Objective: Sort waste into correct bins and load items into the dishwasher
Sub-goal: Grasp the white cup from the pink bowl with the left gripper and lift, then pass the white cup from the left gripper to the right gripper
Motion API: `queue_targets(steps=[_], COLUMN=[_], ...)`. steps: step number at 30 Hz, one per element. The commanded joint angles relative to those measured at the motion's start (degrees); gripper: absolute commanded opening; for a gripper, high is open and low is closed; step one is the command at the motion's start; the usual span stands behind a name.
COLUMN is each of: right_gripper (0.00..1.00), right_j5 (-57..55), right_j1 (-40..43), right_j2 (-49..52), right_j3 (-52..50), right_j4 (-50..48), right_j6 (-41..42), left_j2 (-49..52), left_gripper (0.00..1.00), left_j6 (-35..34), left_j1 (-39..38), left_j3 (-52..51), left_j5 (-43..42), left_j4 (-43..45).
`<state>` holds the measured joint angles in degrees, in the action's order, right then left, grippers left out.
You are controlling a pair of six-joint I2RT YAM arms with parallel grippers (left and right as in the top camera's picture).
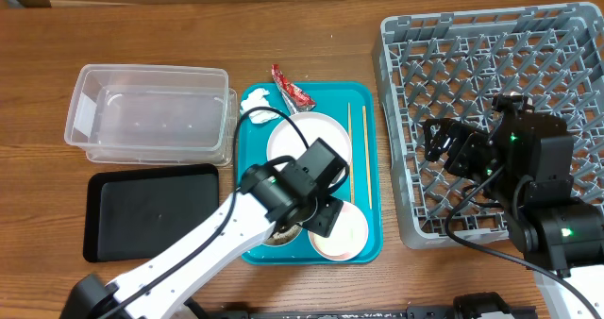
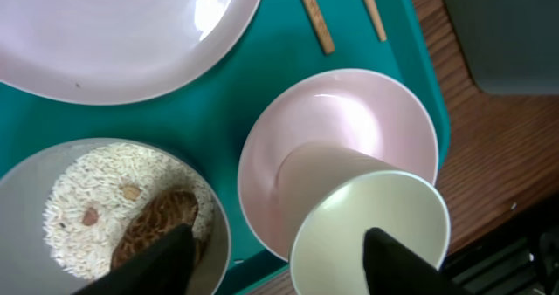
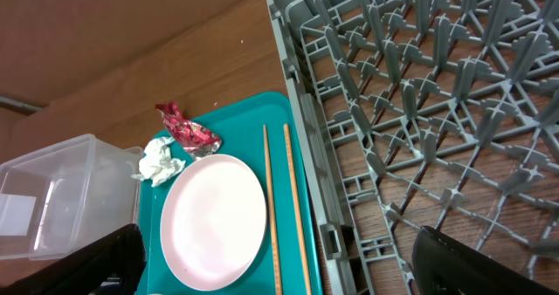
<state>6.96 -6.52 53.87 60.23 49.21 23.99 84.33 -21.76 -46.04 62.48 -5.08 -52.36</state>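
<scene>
My left gripper (image 1: 321, 215) (image 2: 275, 264) is open low over the teal tray. One finger is over the white bowl (image 2: 35, 208) of brown food scraps and rice (image 2: 153, 221). The other is over the small white cup (image 2: 367, 229), which stands upright in the pale pink bowl (image 2: 349, 120) (image 1: 344, 234). The plate (image 1: 307, 138) (image 3: 214, 221), two chopsticks (image 1: 351, 149) (image 3: 271, 208), red wrapper (image 1: 291, 86) (image 3: 185, 127) and tissue (image 1: 257, 107) (image 3: 160, 162) are also on the tray. My right gripper (image 1: 436, 147) (image 3: 288, 269) is open and empty above the grey dish rack (image 1: 491, 64) (image 3: 419, 94).
The clear tub (image 1: 151, 111) (image 3: 52, 199) stands left of the teal tray (image 1: 368, 206). The black tray (image 1: 151, 210) lies in front of the tub. The rack's left wall runs close beside the teal tray's right edge.
</scene>
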Motion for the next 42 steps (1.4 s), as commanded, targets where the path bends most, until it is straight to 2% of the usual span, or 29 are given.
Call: queue_targets(steps=[1, 5, 10, 13, 19, 23, 25, 28, 32, 35, 39, 42], right_gripper=[1.0, 1.0, 1.0, 1.0, 1.0, 1.0, 1.0, 1.0, 1.0, 1.0, 0.96, 0.93], right_j5=[-0.9, -0.9, -0.9, -0.9, -0.9, -0.9, 0.2, 7.0, 23.9, 37.6, 53.5, 54.8], right_j1=[-0.2, -0.2, -0.2, -0.2, -0.2, -0.2, -0.2, -0.2, -0.2, -0.2, -0.5, -1.7], right_j2=[-0.1, -0.1, -0.1, -0.1, -0.1, -0.1, -0.1, -0.1, -0.1, 0.0, 1.4, 3.2], right_j3=[1.4, 1.4, 1.4, 1.4, 1.4, 1.4, 1.4, 1.4, 1.4, 1.4, 1.4, 1.4], right_j4=[-0.2, -0.2, -0.2, -0.2, 0.0, 0.5, 0.5, -0.9, -6.5, -14.2, -25.3, -28.6], right_j6=[0.3, 0.3, 0.3, 0.3, 0.3, 0.3, 0.2, -2.1, -6.9, -7.5, -5.2, -0.9], left_j2=[2.8, 5.8, 7.6, 7.3, 3.9, -0.5, -3.0, -6.1, -5.8, -5.2, -4.9, -4.9], left_gripper=[0.56, 0.52, 0.28, 0.06, 0.04, 0.04, 0.04, 0.04, 0.04, 0.04, 0.04, 0.04], left_j6=[-1.5, -1.4, -1.4, -1.9, -2.7, -2.6, -1.0, 3.6, 9.2, 12.0, 13.3, 13.2], left_j1=[-0.3, -1.0, -2.2, -2.2, 0.5, 6.5, 11.1, 21.4, 32.5, 37.9, 40.1, 39.7], left_j3=[0.9, 0.9, 0.9, 1.6, 6.6, 10.7, 11.6, 11.7, 11.7, 11.7, 11.7, 11.7], left_j5=[-2.0, -1.6, -1.5, -1.6, -1.7, -3.9, -9.2, -27.3, -54.1, -68.3, -77.4, -82.3], left_j4=[-0.1, -0.1, 0.6, 0.7, -3.1, -6.5, -5.9, -2.3, 1.5, 1.8, 2.4, 4.7])
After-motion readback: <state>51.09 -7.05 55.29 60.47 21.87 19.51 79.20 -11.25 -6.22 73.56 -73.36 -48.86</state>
